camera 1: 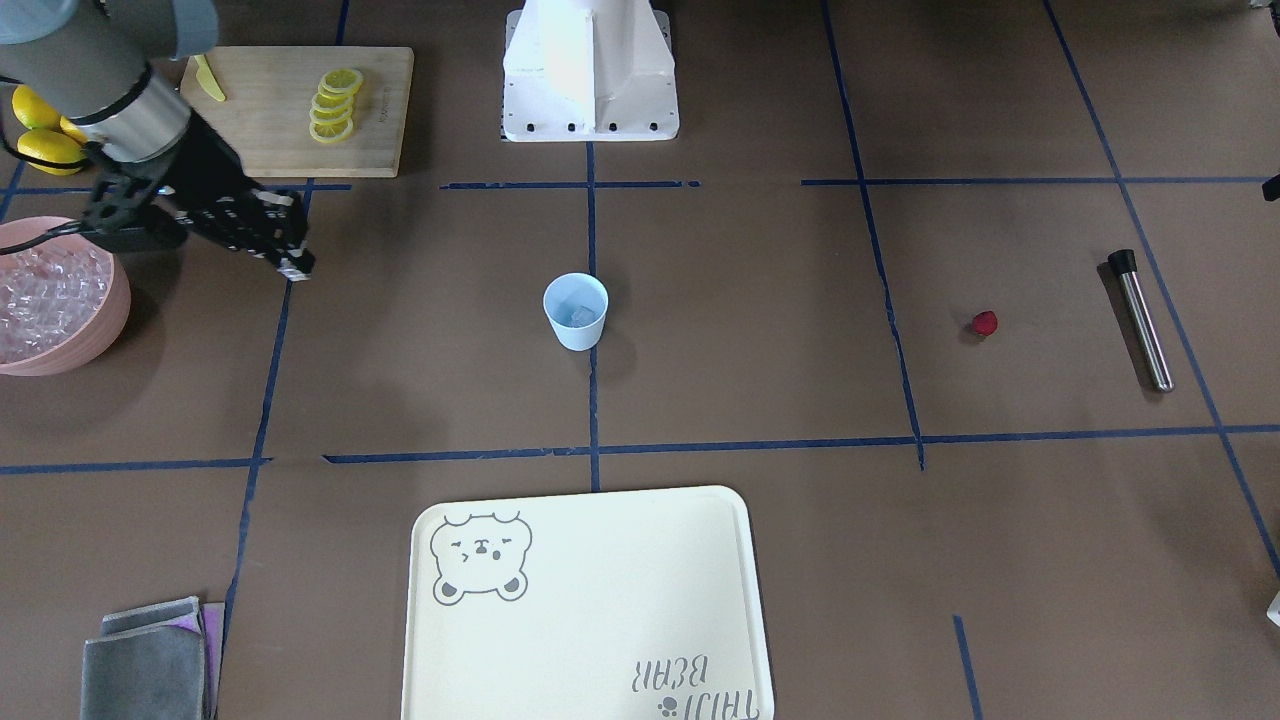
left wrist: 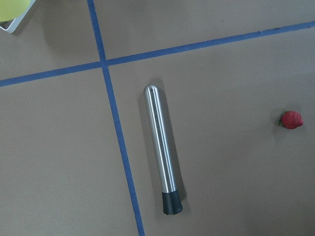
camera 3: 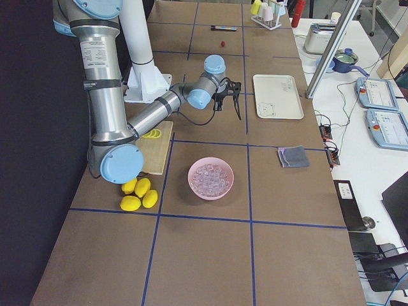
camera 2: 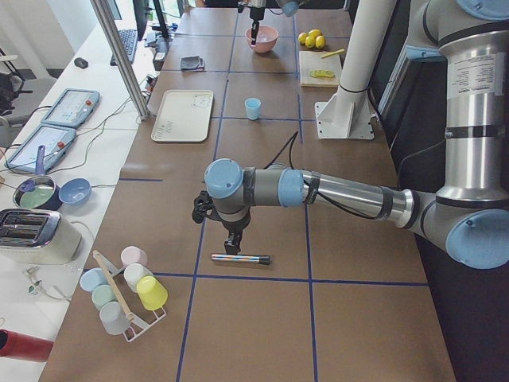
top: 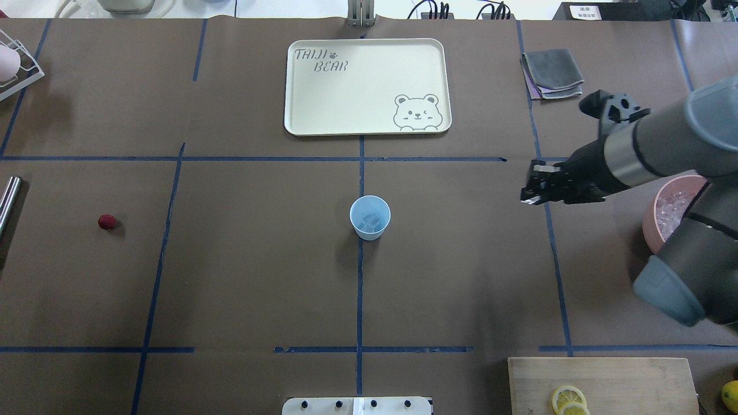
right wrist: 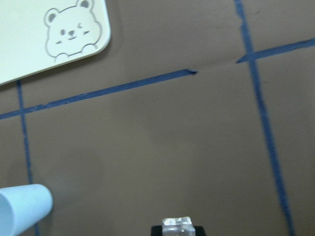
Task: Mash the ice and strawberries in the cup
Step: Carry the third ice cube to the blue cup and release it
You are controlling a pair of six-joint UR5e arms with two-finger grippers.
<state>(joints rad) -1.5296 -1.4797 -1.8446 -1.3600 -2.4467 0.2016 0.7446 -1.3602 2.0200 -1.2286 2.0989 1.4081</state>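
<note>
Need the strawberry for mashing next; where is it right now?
Overhead view: the strawberry lies at far left, near the metal muddler, well away from the cup.

The tray (top: 369,86) on the counter (top: 259,271) carries the words "TAIJI BEAR" in grey outlined capitals, "TAIJI" above "BEAR", with a small paw print beside them. They stand in one corner; a drawn bear's face fills the corner diagonally opposite. From the overhead camera the words read upright, from the front-facing camera upside down. The wooden cutting board (camera 1: 270,120) has a short line of print along one edge, too small to read. A white card (top: 582,10) beyond the counter's far edge bears dark characters, also illegible.
</note>
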